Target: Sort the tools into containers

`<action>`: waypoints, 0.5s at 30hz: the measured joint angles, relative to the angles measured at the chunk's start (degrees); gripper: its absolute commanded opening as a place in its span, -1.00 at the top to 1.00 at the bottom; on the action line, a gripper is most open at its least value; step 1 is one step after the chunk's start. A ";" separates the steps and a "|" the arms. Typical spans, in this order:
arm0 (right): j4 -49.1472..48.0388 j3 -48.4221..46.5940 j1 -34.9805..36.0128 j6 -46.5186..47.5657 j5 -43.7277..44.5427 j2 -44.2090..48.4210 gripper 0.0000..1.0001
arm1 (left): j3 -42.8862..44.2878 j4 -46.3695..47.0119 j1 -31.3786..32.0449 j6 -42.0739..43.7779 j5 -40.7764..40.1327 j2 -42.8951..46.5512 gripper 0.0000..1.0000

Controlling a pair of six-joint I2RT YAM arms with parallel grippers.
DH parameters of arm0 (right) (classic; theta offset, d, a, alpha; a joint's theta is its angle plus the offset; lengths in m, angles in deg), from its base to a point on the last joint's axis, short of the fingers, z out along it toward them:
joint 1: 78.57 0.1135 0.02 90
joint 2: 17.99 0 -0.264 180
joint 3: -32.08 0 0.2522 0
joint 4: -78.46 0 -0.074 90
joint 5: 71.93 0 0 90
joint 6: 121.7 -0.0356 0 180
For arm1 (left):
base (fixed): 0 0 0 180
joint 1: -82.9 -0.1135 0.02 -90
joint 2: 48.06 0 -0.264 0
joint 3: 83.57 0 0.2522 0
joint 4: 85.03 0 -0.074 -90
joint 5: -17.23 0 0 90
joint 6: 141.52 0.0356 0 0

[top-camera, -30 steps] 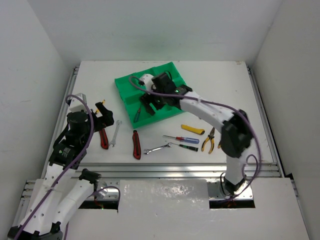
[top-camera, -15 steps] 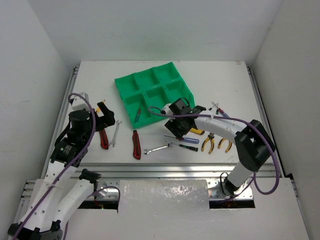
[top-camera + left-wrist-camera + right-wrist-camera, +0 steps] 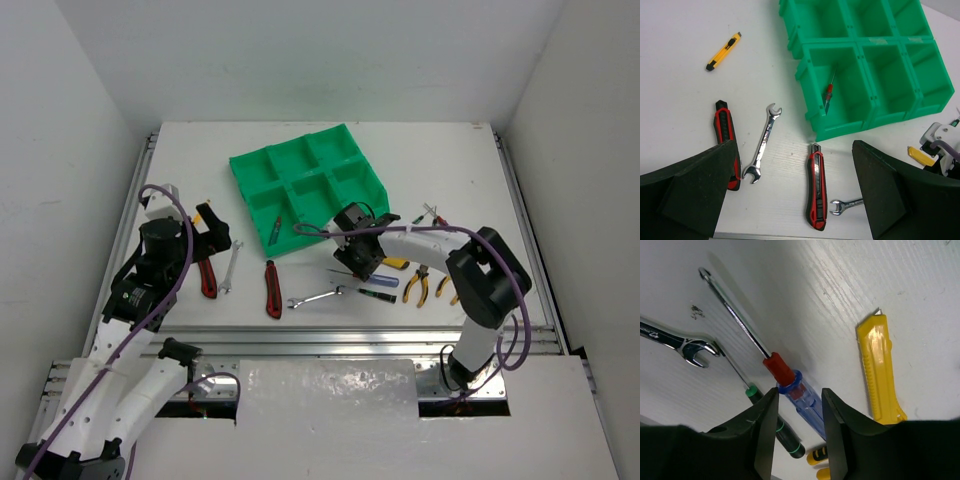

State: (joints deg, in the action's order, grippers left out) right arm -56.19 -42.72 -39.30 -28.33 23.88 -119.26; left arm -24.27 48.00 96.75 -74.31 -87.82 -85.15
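Top external view: nearest the arms, on the near side of the green tray point(image 3: 245, 175), a red-handled knife point(image 3: 272, 290) and a silver wrench point(image 3: 314, 297) lie flat on the table point(image 3: 450, 160).

Just right of that wrench lies a green-and-black screwdriver point(image 3: 378, 294), with a blue-handled screwdriver point(image 3: 383, 281) just beyond it. 2 yellow-handled pliers point(image 3: 417, 285) sit farther to the tray's near right. The right fingers point(image 3: 358, 262) are down over the blue handle. In the right wrist view these fingers point(image 3: 765, 430) stand narrow, 1 on each side of the blue-handled screwdriver point(image 3: 802, 397). I cannot tell whether they already press it. A yellow knife point(image 3: 881, 370) lies just beside them, apart from the screwdriver.

To the tray's near left, the left fingers point(image 3: 210, 238) hover spread wide with nothing between them. The left wrist view shows 1 of these fingers point(image 3: 695, 190) over the end of a second red-handled knife point(image 3: 725, 127). A second wrench point(image 3: 763, 142) lies just beside that knife. A second yellow knife point(image 3: 723, 51) lies farther out, left of the tray.

In the tray's near left corner compartment lies 1 red-handled screwdriver point(image 3: 829, 94). Right of the tray are a few thin tools point(image 3: 432, 212), too small to name.
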 measured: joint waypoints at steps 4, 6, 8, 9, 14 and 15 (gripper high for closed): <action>-0.24 0.00 -0.52 0.52 0.00 -1.53 0.20 | 0.00 0.00 0.00 0.00 0.15 0.00 -0.97; -0.26 0.00 -0.57 0.74 -0.04 -2.67 0.20 | 0.00 0.00 0.02 0.00 0.20 0.00 -0.98; -0.24 -0.02 -0.59 1.11 -0.11 -3.93 0.33 | 0.00 0.00 0.00 0.00 0.22 0.02 -0.97; -0.02 -0.24 -0.59 1.20 -0.20 -4.24 0.42 | 0.00 0.00 0.00 0.00 0.28 0.02 -0.98; -0.02 -0.42 -0.61 1.36 0.22 -4.28 0.67 | 0.00 0.00 0.00 0.02 0.33 0.07 -0.98; -0.07 -0.42 -0.61 1.38 0.35 -4.28 0.69 | 0.00 0.00 0.02 0.02 0.35 0.09 -0.98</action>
State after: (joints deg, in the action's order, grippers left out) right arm -56.26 -43.14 -39.91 -26.95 24.23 -123.54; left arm -24.27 48.00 96.77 -74.29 -87.47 -85.06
